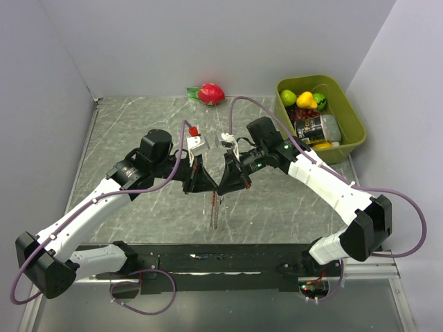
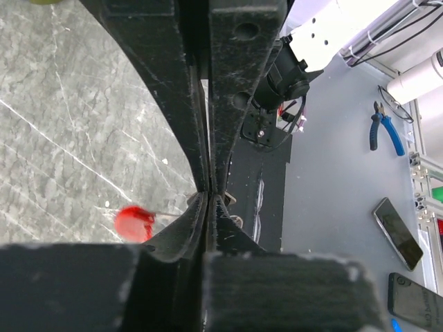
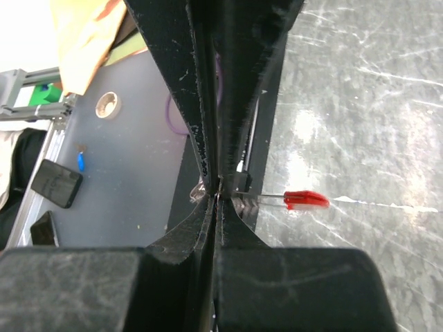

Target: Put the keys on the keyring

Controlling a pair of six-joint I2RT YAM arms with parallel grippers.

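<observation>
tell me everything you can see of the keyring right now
The keyring hangs as a thin reddish and silvery strand over the grey marbled table, from where the shut left gripper and right gripper meet. In the wrist views its glossy red part sits at the end of a thin silvery stem running to that meeting spot. Which gripper pinches it cannot be told.

the left arm [image 1: 90, 207] and right arm [image 1: 325, 183] reach inward from their bases, elbows splayed outward; the left hand [image 1: 208, 187] and right hand [image 1: 225, 185] meet tip to tip, angled downward; each hand's fingers are pressed together with no gap
</observation>
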